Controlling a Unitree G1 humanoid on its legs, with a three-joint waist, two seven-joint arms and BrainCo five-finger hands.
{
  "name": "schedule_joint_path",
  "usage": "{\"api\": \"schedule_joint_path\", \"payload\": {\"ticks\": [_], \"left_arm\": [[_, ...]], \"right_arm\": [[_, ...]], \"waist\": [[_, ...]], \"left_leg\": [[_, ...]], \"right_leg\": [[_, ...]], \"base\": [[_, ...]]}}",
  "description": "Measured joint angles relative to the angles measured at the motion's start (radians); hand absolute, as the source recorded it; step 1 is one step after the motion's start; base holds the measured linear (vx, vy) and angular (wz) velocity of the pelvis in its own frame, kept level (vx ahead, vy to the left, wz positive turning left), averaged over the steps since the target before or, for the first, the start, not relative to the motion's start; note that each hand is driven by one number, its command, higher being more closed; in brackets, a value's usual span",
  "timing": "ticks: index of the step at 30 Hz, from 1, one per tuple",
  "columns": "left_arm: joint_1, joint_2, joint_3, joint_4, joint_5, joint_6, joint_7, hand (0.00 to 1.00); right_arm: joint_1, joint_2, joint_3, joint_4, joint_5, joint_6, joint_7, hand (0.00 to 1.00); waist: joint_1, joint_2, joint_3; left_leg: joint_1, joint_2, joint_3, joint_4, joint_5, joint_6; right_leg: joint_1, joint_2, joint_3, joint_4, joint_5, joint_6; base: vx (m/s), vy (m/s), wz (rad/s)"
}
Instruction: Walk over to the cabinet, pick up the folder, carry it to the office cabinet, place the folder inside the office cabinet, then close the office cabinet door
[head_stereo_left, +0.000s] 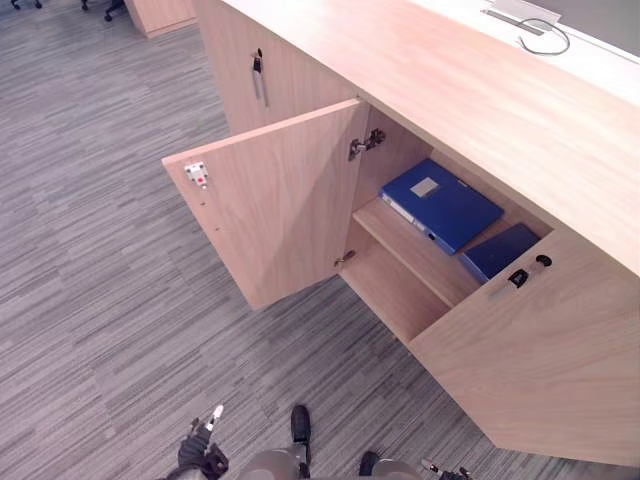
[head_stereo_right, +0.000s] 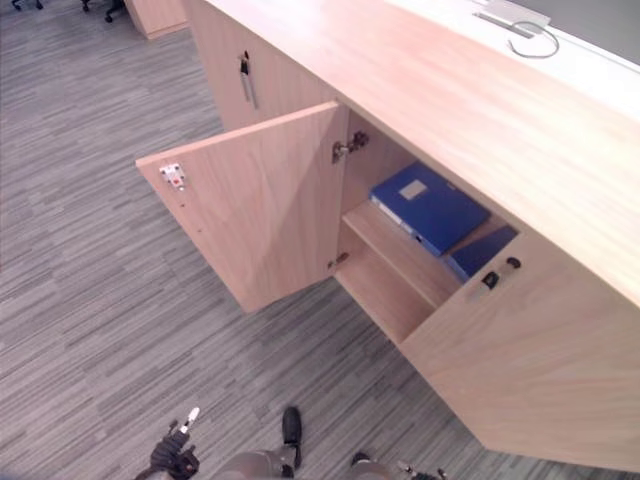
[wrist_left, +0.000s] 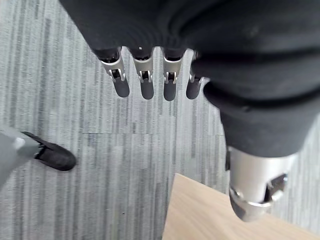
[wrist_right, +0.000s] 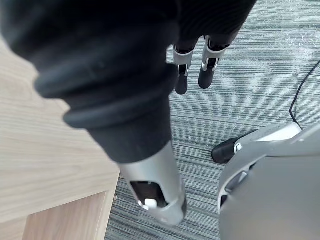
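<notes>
Both arms hang low over the carpet (head_stereo_left: 100, 300): left hand (wrist_left: 146, 82) and right hand (wrist_right: 206, 75) slack, fingers straight, nothing held. The blue folder (head_stereo_left: 440, 205) lies flat on the cabinet shelf (head_stereo_left: 410, 250), right of centre. It looks stiff, smooth and fairly light; I'd take it by the spine. The door (head_stereo_left: 275, 205) stands wide open.

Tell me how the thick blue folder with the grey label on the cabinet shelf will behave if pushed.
The thick blue folder looks rigid, with square edges and a broad spine, so it would probably slide whole rather than bend. Resting on its broad face on the wooden shelf, it seems unlikely to tip. Its smooth cover may be slippery.
</notes>
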Motion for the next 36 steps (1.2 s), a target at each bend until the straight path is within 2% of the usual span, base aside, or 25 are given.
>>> {"api": "schedule_joint_path", "payload": {"ticks": [3,6,10,14,18,24,26,28,30,31,32,33,34,35,36], "left_arm": [[-0.08,0.092,0.035,0.005,0.04,0.016,0.0,0.0],[-0.207,0.224,0.038,0.005,0.091,0.016,0.012,0.0],[-0.332,0.298,0.017,0.008,0.08,0.014,0.02,0.0],[-0.459,0.381,-0.036,0.135,0.055,0.026,0.009,0.0],[-0.559,0.472,-0.088,0.226,0.108,0.056,-0.014,0.0],[-0.639,0.517,-0.105,0.288,0.224,0.069,-0.027,0.0],[-0.642,0.518,-0.102,0.302,0.254,0.082,-0.035,0.0],[-0.654,0.517,-0.102,0.303,0.261,0.09,-0.044,0.0],[-0.676,0.515,-0.092,0.307,0.317,0.094,-0.048,0.0],[-0.679,0.516,-0.076,0.308,0.34,0.094,-0.047,0.0],[-0.683,0.52,-0.031,0.308,0.372,0.094,-0.042,0.0],[-0.683,0.523,-0.009,0.309,0.391,0.094,-0.038,0.0],[-0.685,0.526,0.003,0.309,0.405,0.095,-0.034,0.0],[-0.688,0.533,0.004,0.311,0.415,0.095,-0.033,0.0],[-0.689,0.548,0.003,0.326,0.412,0.095,-0.033,0.0]], "right_arm": [[0.0,-0.002,-0.001,0.0,-0.001,0.014,0.014,0.0],[0.0,-0.014,-0.001,0.0,0.0,0.016,0.02,0.0],[0.012,-0.033,-0.002,0.0,0.0,0.016,0.03,0.0],[0.021,-0.037,-0.003,0.001,0.0,0.019,0.061,0.0],[0.021,-0.037,-0.003,0.004,0.005,0.02,0.089,0.0],[0.023,-0.036,-0.012,0.006,0.006,0.02,0.109,0.0],[0.023,-0.036,-0.015,0.01,0.006,0.019,0.11,0.0],[0.023,-0.037,-0.024,0.022,0.007,0.019,0.111,0.0],[0.035,-0.042,-0.097,0.041,0.007,0.028,0.104,0.0],[0.042,-0.042,-0.105,0.039,0.007,0.028,0.101,0.0],[0.041,-0.055,-0.119,0.033,0.007,0.029,0.096,0.0],[0.037,-0.061,-0.12,0.025,0.008,0.029,0.096,0.0],[0.037,-0.069,-0.119,0.018,0.008,0.029,0.097,0.0],[0.037,-0.079,-0.12,0.015,0.009,0.027,0.098,0.0],[0.037,-0.089,-0.12,0.02,0.02,0.025,0.103,0.0]], "waist": [[0.001,0.0,0.0],[0.001,0.0,-0.001],[0.0,0.0,-0.001],[0.0,0.0,0.0],[0.004,-0.002,0.001],[0.009,-0.004,0.01],[0.011,-0.005,0.013],[0.007,-0.006,0.031],[0.016,-0.015,0.053],[0.017,-0.018,0.057],[0.032,-0.016,0.073],[0.037,-0.016,0.078],[0.036,-0.016,0.078],[0.036,-0.013,0.076],[0.034,-0.009,0.073]], "left_leg": [[0.025,0.004,0.004,0.0,-0.008,-0.01],[0.033,0.015,0.01,0.0,-0.012,-0.016],[0.033,0.019,0.011,-0.001,-0.015,-0.02],[0.033,0.02,0.016,0.0,-0.018,-0.024],[0.035,0.022,0.016,0.0,-0.023,-0.027],[0.054,0.026,0.011,0.0,-0.027,-0.029],[0.043,0.028,0.01,0.028,-0.047,-0.034],[-0.048,0.033,-0.001,0.198,-0.109,-0.046],[-0.146,0.043,0.021,0.389,-0.141,-0.086],[-0.161,0.057,0.032,0.434,-0.186,-0.059],[-0.184,0.111,0.042,0.52,-0.246,-0.058],[-0.199,0.15,0.023,0.537,-0.26,-0.076],[-0.209,0.182,-0.023,0.505,-0.253,-0.088],[-0.208,0.215,-0.092,0.425,-0.23,-0.122],[-0.189,0.249,-0.131,0.351,-0.192,-0.157]], "right_leg": [[0.03,0.005,0.002,-0.016,0.0,0.0],[0.036,0.014,0.008,-0.018,-0.002,-0.005],[0.038,0.019,0.011,-0.016,-0.004,-0.011],[0.039,0.02,0.018,-0.015,-0.006,-0.013],[0.038,0.021,0.026,-0.01,-0.006,-0.014],[0.047,0.025,0.03,0.011,-0.007,-0.02],[0.046,0.025,0.031,0.015,-0.007,-0.021],[0.038,0.018,0.026,0.033,-0.007,-0.022],[0.05,-0.001,0.012,0.049,-0.006,-0.027],[0.062,-0.002,0.01,0.039,-0.007,-0.028],[0.086,-0.001,0.008,0.024,-0.008,-0.031],[0.09,-0.005,0.006,0.023,-0.008,-0.031],[0.086,-0.014,0.002,0.023,-0.009,-0.029],[0.079,-0.027,-0.001,0.025,-0.009,-0.02],[0.076,-0.041,0.001,0.025,-0.021,0.014]], "base": [[0.04,-0.051,-0.03],[0.01,-0.059,-0.07],[0.0,-0.021,-0.01],[0.0,-0.007,-0.03],[0.0,0.0,0.0],[0.0,0.0,0.0],[-0.01,-0.002,0.08],[-0.06,0.006,0.37],[-0.09,0.031,0.46],[-0.09,0.03,0.11],[-0.06,0.016,-0.06],[-0.04,0.027,-0.06],[-0.03,0.12,0.05],[-0.01,0.253,0.06],[0.01,0.299,0.03]]}}
